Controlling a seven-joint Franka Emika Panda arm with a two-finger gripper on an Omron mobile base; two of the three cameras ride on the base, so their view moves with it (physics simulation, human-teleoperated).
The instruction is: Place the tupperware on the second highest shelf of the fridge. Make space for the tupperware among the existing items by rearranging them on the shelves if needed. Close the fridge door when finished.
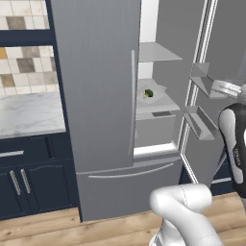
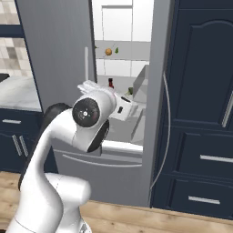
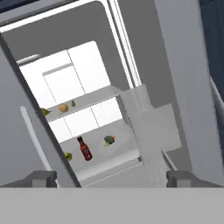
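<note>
fridge [image 1: 96, 96] right door open, left door shut. tupperware [image 3: 109, 140] already sits on a shelf inside, broccoli and shrimp showing, near the slim dark red bottle [image 3: 84, 148], with a yellow-green fruit [image 3: 68, 155] at the left edge of that same shelf [image 3: 122, 144]. in the left base view the tray [image 1: 150, 93] is on the lower of the two open shelves, above the drawer. orange fruit [image 3: 64, 107] is one shelf up. whether this is the second highest shelf i can't confirm, the top of the interior is partly hidden, but it looks likely.

gripper [image 3: 111, 177] is pulled back outside the fridge, facing in; the fingers [image 3: 41, 177] stand wide apart with nothing between them.

judgement: placing looks done, step in hand is retreat and door closing. next move calls for getting the hand around to the outer side of the open right door [image 2: 159, 91] and pushing it shut, keeping the arm clear of the door bins [image 1: 199, 122] and not bumping the shelf contents.
</note>
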